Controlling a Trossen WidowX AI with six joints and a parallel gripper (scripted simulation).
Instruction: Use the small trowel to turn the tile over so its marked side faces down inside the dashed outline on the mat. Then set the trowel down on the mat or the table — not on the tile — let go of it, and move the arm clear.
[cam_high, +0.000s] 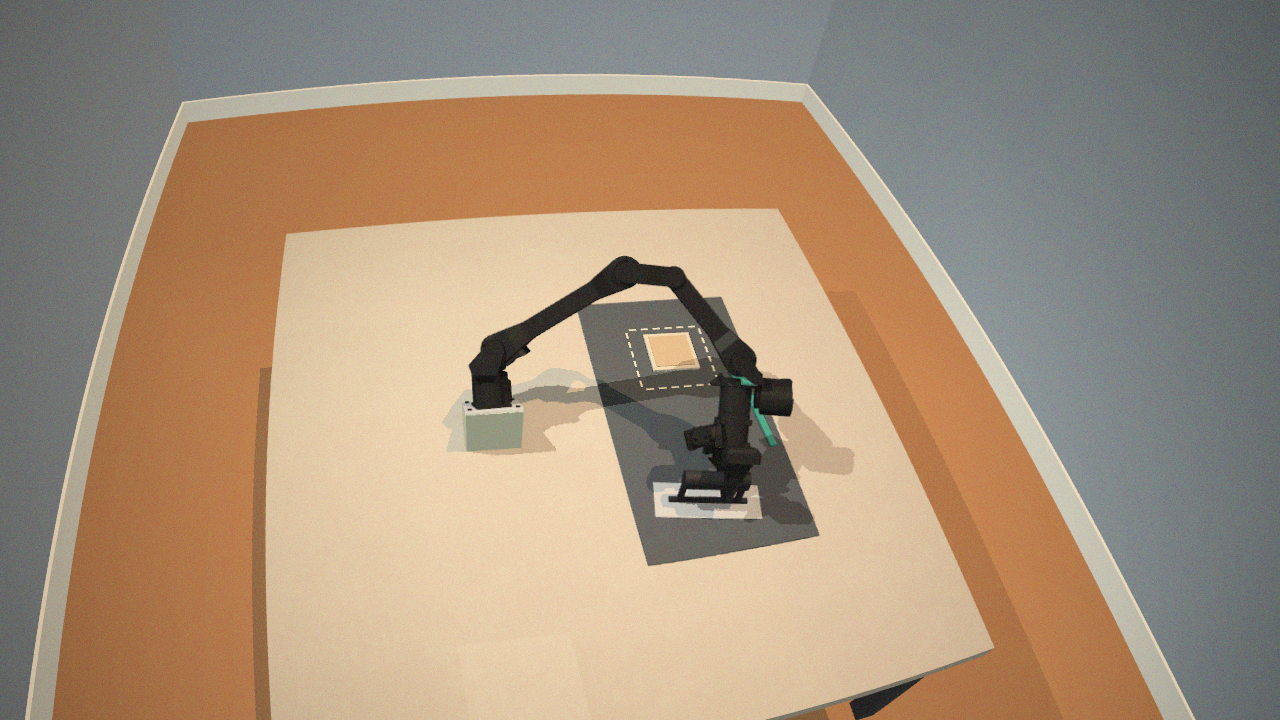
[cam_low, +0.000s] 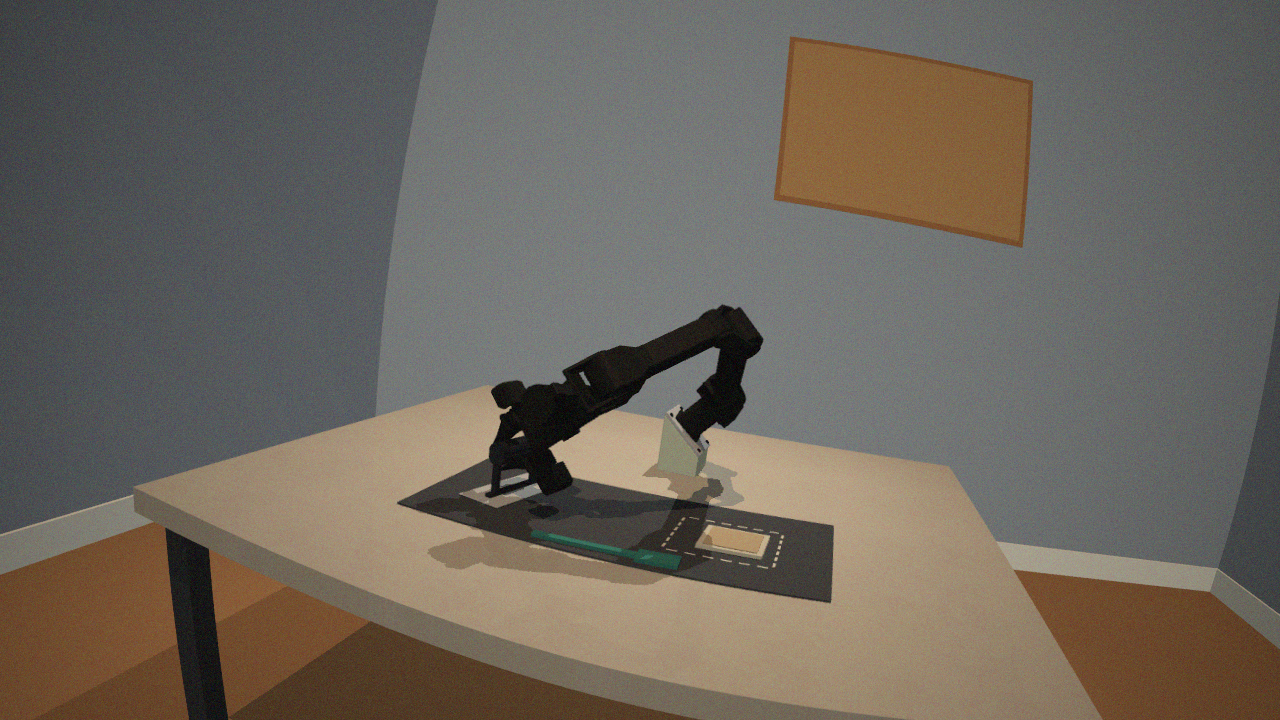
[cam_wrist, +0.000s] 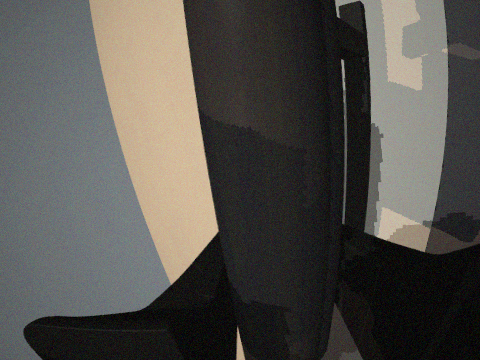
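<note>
We see the black gripper (cam_high: 729, 474) (cam_low: 529, 454) (cam_wrist: 268, 227) closed on the black handle (cam_high: 702, 478) (cam_low: 510, 452) (cam_wrist: 270, 175) of the small trowel (cam_high: 684, 498) (cam_low: 514, 488) (cam_wrist: 356, 150), fingers one each side in the wrist view. Below the handle, a black bar joins a pale rectangular plate (cam_high: 664, 512) (cam_low: 474, 494) (cam_wrist: 415, 125), level, low at the near end of the dark mat (cam_high: 689, 541) (cam_low: 805, 573) in the top view; we can't tell if it touches. Left/right and near/far below go by that view too. Teal flat-bladed tool (cam_high: 763, 425) (cam_low: 608, 548) lies along the mat's right edge, far of the trowel, apart from it, its blade end partly hidden by the arm (cam_high: 572, 304) (cam_low: 680, 344). Tile (cam_high: 671, 351) (cam_low: 735, 540) is flat inside the dashed outline (cam_high: 662, 328) (cam_low: 778, 550) at the mat's far end, orange panel up with a pale border; we can't tell whether that's the marked side. Arm bends over from its pale green base (cam_high: 494, 431) (cam_low: 680, 456) on the table (cam_high: 384, 537) (cam_low: 913, 626), left of the mat. Orange-brown board (cam_low: 904, 138) on the wall in the exterior view.
</note>
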